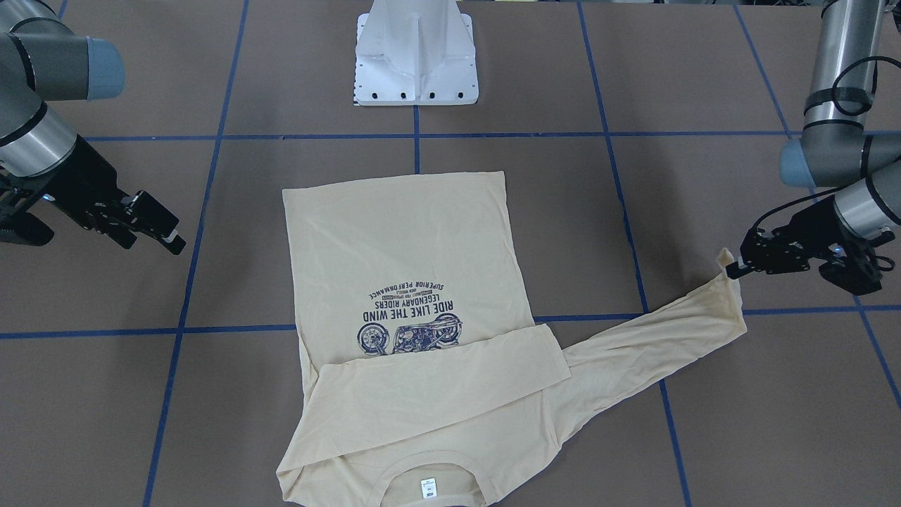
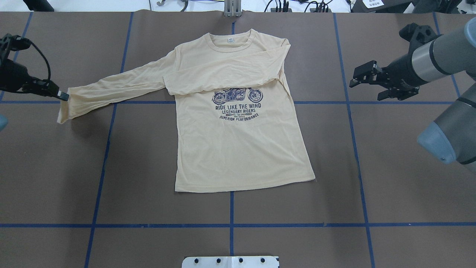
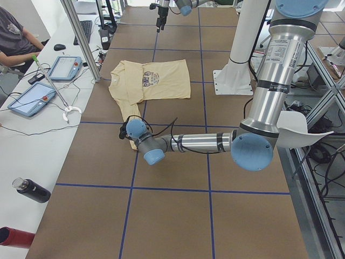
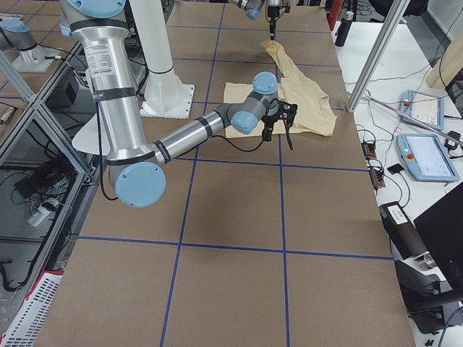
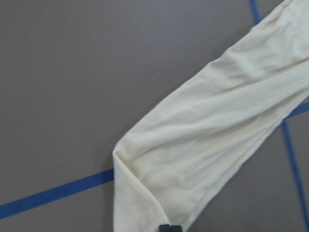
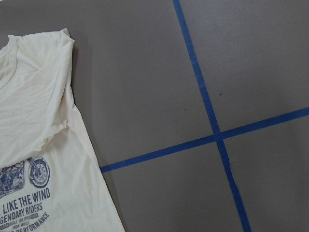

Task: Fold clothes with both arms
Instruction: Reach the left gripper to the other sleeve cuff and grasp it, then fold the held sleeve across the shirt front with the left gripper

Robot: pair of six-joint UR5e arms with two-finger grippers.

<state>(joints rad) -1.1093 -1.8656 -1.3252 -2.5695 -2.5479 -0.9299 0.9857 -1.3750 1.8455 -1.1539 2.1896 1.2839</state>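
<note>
The brown counter [image 2: 372,178], crossed by blue tape lines [image 2: 357,149], carries everything. The left arm [image 1: 838,141] and the right arm [image 2: 435,59] reach in from opposite ends of it. Between them the pale beige T-shirt [image 2: 238,149] lies flat and face up, with its collar [image 2: 230,42] at the edge far from the robot and its hem toward the white pedestal [image 1: 417,63]. One long sleeve [image 2: 223,78] is folded across the chest and lies just above the navy motorcycle print [image 2: 238,96], covering its upper edge. The other sleeve [image 2: 115,87] stretches straight out toward the robot's left, and its cuff ends at the left pincer [image 2: 64,96]. That pincer has its jaws pressed together on the cuff edge. In the front-facing view the pinched corner of fabric stands slightly raised off the counter. The right pincer [image 2: 366,89] hovers over bare counter on the opposite side, well apart from the shirt's folded shoulder and level with it. Its jaws are spread wide and hold nothing. A small white neck label [image 2: 230,40] shows inside the collar.
</note>
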